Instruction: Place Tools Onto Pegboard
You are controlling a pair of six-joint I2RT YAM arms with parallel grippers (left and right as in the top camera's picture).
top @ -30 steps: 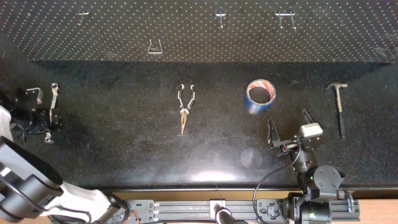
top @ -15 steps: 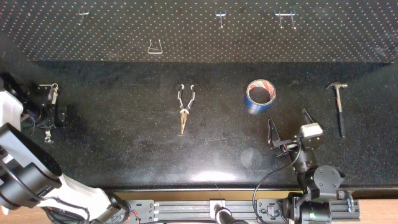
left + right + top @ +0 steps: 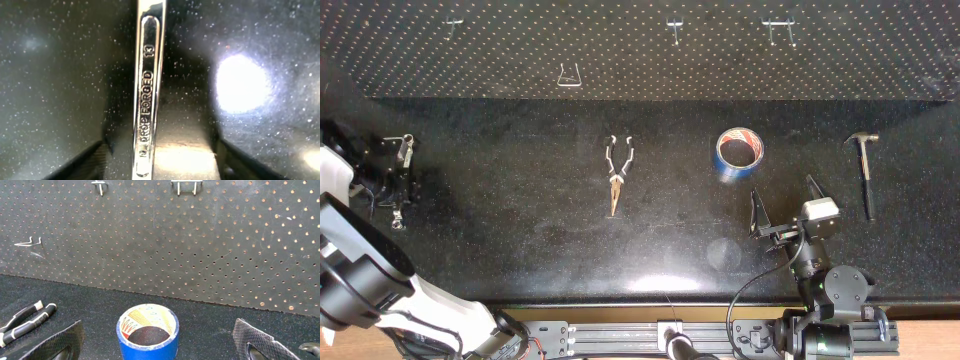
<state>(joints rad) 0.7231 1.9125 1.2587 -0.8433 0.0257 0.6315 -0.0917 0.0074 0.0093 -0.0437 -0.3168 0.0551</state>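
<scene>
A silver wrench (image 3: 404, 165) lies on the black worktop at the far left. My left gripper (image 3: 394, 184) sits low over it. In the left wrist view the wrench shaft (image 3: 147, 90) runs up the middle between my two dark fingers (image 3: 92, 161), which stand apart on either side of it, open. Pliers with black and white handles (image 3: 618, 175) lie mid-table. A blue tape roll (image 3: 740, 152) stands right of centre and a hammer (image 3: 864, 175) lies at the far right. My right gripper (image 3: 785, 205) rests open near the front edge, facing the tape roll (image 3: 148, 330).
The pegboard (image 3: 640, 50) rises along the back with metal hooks (image 3: 674, 28) (image 3: 779, 30) (image 3: 453, 25) and a wire loop holder (image 3: 569, 77). In the right wrist view the pliers' handles (image 3: 25, 320) lie to one side of the tape.
My left arm has shifted a little toward the table's left edge and the gripper has settled over the wrench. The wrench, other tools and right arm have not moved.
</scene>
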